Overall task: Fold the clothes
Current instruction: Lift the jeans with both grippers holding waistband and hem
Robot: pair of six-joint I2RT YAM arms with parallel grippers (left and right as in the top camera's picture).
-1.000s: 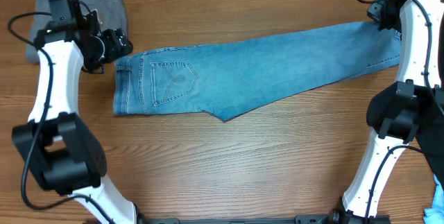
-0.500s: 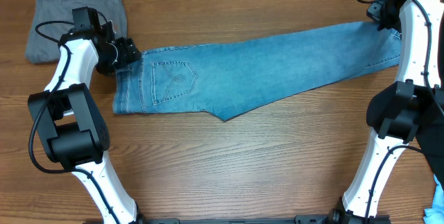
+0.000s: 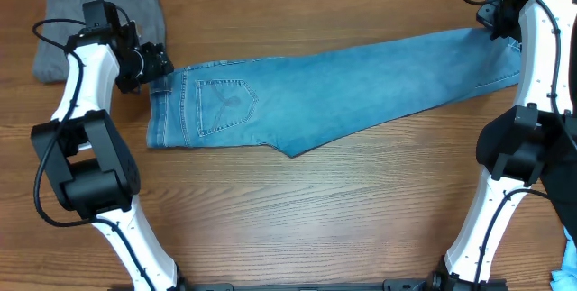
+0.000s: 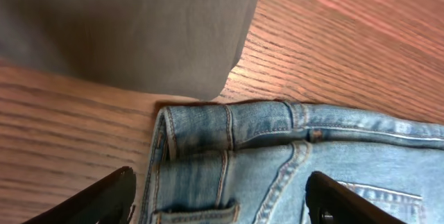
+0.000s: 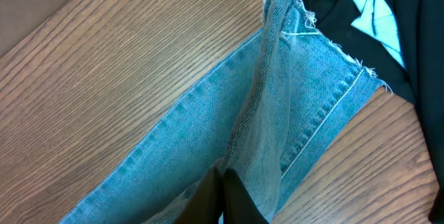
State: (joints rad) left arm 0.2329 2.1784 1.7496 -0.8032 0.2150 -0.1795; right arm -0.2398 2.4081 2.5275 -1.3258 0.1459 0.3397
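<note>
The clothes, a pair of light blue jeans (image 3: 334, 84), lie flat and folded lengthwise across the wooden table, with the waistband at the left and the legs running to the upper right. My left gripper (image 3: 159, 66) (image 4: 220, 179) hovers open over the waistband's top left corner (image 4: 208, 130), its fingers (image 4: 104, 200) either side of a belt loop. My right gripper (image 3: 502, 26) (image 5: 222, 182) is shut on a raised fold of denim near the frayed hem (image 5: 305, 23) at the far right end.
Grey trousers (image 3: 99, 12) (image 4: 125, 30) lie folded at the back left, just beyond the waistband. A black garment with bright blue trim (image 5: 378, 23) lies right beside the hem. The arms' bases (image 3: 81, 183) (image 3: 514, 156) stand on the table's left and right sides.
My left gripper swung in toward the waistband corner, then drew back slightly to the upper left. The jeans and my right gripper have not moved.
</note>
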